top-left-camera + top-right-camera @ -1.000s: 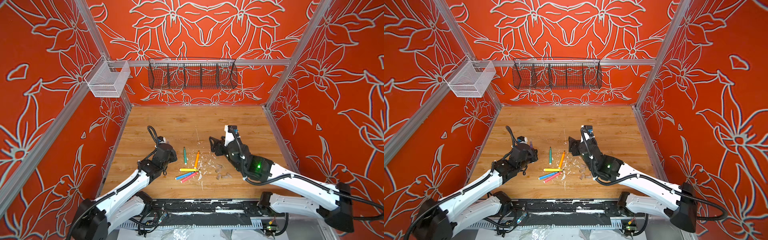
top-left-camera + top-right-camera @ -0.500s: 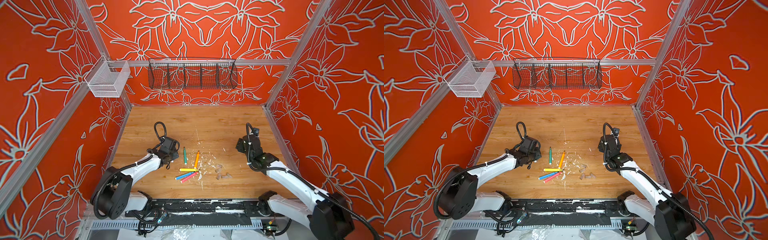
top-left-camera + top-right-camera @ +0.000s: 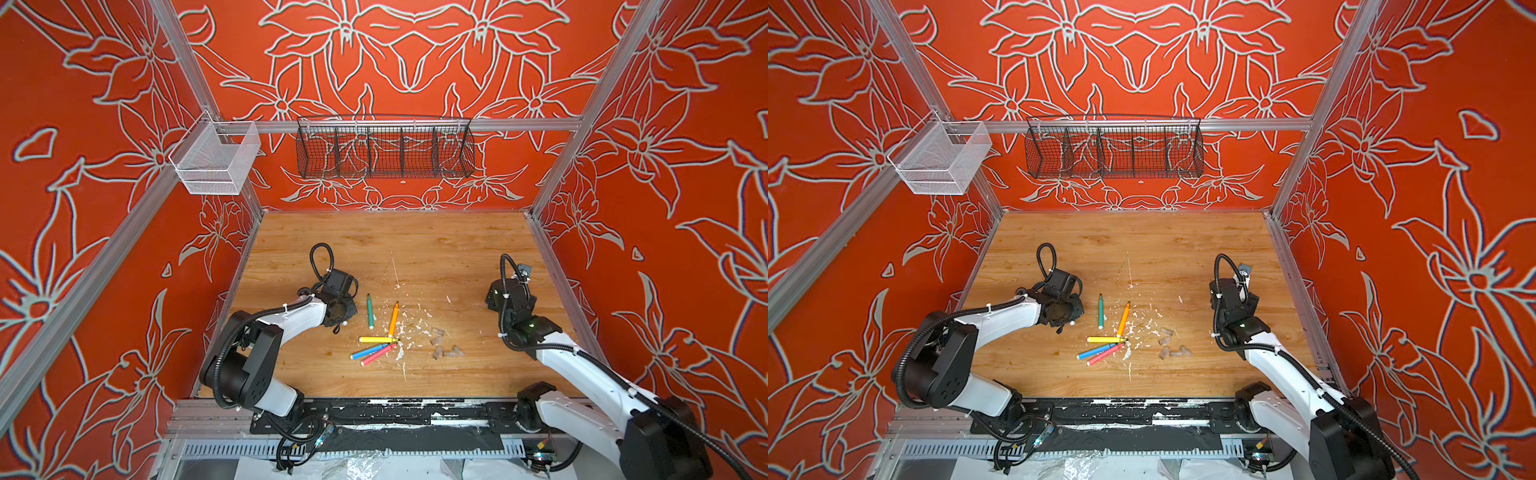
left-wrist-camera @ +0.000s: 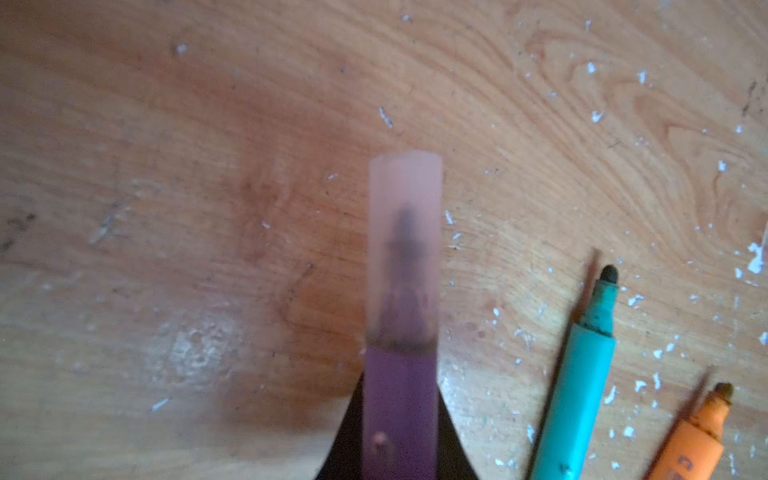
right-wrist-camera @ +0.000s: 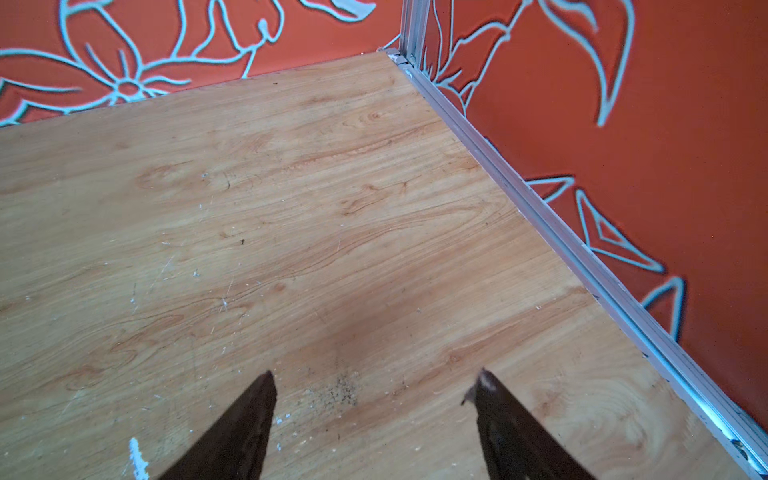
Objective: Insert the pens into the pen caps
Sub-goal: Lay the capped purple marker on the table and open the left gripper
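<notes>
Lettering on orange pen point(image 4: 694, 440) unreadable beyond "C", left pincer point(image 4: 400, 386) pinching capped purple pen point(image 4: 399, 411), right pincer point(image 5: 374, 386) spread.

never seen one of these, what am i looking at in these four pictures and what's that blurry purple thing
Two white robot arms, each ending in a two-finger gripper, work over a wooden table inside a red-walled booth. Two pictures look down on everything from one camera head above; the two close-ups come from cameras on the arms' wrists. On the table lie five uncapped pens, green, orange, yellow, blue and pink, with loose clear caps beside them among white flecks. The blurry purple thing is a purple pen with a cap on its tip; the left gripper is shut on it. The right gripper is open and empty, over bare wood near a side wall.
</notes>
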{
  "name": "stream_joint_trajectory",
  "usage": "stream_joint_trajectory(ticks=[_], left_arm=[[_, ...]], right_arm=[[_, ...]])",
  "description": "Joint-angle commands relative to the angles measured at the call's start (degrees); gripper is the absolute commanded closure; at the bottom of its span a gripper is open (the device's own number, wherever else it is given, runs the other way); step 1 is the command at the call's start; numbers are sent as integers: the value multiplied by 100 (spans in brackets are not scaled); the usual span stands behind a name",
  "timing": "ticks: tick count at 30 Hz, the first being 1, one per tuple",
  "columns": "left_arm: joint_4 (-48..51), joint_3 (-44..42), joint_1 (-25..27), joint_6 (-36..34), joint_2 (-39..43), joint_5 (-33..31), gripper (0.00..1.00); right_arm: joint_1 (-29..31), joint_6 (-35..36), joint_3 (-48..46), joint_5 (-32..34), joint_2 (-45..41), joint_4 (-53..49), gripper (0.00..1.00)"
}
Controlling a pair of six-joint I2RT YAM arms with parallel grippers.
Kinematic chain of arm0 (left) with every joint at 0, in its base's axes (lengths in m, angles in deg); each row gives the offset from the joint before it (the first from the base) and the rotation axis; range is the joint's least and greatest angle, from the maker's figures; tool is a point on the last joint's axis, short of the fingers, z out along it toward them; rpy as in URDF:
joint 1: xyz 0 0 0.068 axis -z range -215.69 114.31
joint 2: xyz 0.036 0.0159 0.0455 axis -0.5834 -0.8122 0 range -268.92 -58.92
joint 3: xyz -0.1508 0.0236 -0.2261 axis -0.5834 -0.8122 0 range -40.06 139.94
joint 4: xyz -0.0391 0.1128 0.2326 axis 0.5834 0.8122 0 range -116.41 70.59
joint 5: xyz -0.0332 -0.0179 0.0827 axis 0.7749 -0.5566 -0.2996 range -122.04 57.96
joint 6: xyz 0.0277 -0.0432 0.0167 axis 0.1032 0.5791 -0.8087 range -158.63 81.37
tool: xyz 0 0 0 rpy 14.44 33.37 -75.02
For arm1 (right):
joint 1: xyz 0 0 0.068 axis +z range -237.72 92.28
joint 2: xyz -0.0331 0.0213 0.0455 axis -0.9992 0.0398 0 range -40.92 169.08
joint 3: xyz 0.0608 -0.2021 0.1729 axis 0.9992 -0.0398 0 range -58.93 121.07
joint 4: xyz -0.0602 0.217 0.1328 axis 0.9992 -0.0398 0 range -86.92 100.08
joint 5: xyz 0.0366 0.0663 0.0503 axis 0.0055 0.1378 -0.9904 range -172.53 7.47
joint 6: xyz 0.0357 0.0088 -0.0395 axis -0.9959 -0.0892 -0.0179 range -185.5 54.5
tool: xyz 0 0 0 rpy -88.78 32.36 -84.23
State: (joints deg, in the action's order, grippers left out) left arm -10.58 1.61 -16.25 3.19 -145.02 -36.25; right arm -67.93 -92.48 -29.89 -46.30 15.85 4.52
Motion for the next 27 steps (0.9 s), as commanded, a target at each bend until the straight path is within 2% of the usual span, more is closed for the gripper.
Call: stream_joint_trajectory(ticks=[1, 9, 20, 27], left_arm=[[196, 110, -34, 36, -65, 25, 100], [209, 166, -40, 11, -167, 130, 90], [186, 96, -37, -103, 146, 131, 71], [340, 163, -38, -228, 426, 157, 68]], right_arm=[[-46, -17, -120, 179, -184, 129, 25], [-46, -27, -511, 142, -796, 290, 24], [-46, -9, -533, 69, -821, 309, 23], [-46, -9, -559, 67, -873, 319, 23]])
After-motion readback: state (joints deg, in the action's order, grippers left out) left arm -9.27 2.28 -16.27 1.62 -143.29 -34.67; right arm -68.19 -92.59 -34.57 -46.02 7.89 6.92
